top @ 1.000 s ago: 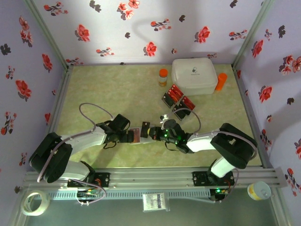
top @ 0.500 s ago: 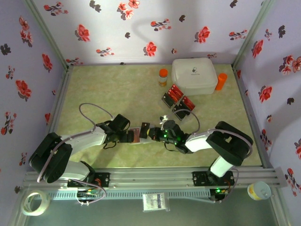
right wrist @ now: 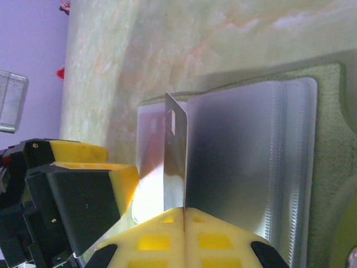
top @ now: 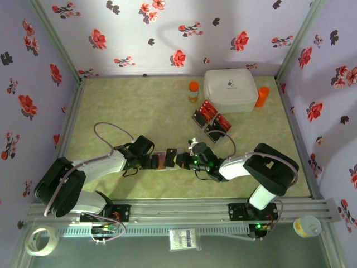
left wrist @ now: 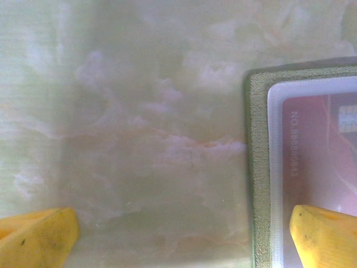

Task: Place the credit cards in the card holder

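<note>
1. The card holder [top: 165, 159] is laid open on the table [top: 128, 106], toward the near edge, between the two grippers.
2. The left gripper [left wrist: 181, 237] is held open, with its yellow fingers [left wrist: 39, 240] spread wide apart.
3. In the left wrist view, one finger is seen over bare table. The other is seen over a corner of the holder, above a translucent sleeve [left wrist: 276, 167]. Whether contact is made there cannot be determined.
4. A red card [left wrist: 318, 156] with printed digits is seen inside that sleeve, bordered by the olive-green edge of the holder.
5. The right gripper [right wrist: 184, 223] is closed on a single card [right wrist: 175, 151]. The card is pinched by one end and viewed almost edge-on from the right wrist. Its colour cannot be determined.
6. The single card is held standing over the open sleeves of the holder, just beside the left gripper. Whether its far edge has entered a pocket cannot be determined.
7. The other credit cards [top: 211, 120], red and black, are grouped in two small batches behind the right gripper and just in front of a white box [top: 230, 89].
8. An orange-capped bottle [top: 193, 91] is placed at the left of the box. A second orange item [top: 262, 96] is placed at its right.
9. A roll of tape [top: 42, 240] is located off the table at the near left corner.
</note>
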Tool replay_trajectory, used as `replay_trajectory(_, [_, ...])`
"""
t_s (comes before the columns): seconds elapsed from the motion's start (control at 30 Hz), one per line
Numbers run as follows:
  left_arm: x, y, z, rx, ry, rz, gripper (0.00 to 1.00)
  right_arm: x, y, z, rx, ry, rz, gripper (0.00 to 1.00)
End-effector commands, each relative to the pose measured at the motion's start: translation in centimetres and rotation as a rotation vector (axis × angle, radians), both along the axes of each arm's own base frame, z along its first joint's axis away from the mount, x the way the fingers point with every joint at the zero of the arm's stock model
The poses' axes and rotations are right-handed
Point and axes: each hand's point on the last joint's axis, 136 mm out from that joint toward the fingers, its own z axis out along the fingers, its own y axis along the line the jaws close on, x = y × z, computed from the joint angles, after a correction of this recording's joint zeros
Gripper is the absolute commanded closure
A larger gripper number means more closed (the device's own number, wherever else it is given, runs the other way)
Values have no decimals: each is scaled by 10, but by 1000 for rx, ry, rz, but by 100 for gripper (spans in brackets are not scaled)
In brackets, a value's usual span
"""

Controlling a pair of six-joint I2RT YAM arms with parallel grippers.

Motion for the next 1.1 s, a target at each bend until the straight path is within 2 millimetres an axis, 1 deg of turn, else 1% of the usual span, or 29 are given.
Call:
replay_trajectory(0.0, [-8, 7, -18, 24, 30, -5, 0, -9, 1, -10, -48, 43, 39, 100])
replay_trajectory(0.17, [-7, 6, -18, 23, 29, -5, 0, -13, -3, -15, -90, 66, 54, 100])
replay_trajectory(0.33, [-7, 6, -17, 22, 27, -5, 0, -15, -3, -15, -126, 80, 73, 100])
replay_trajectory(0.53, [-8, 6, -17, 21, 27, -4, 0, -14, -2, -14, -161, 98, 98, 100])
replay_trajectory(1.07, [-8, 7, -17, 19, 25, -3, 0, -11, -5, -21, -199, 200, 112, 100])
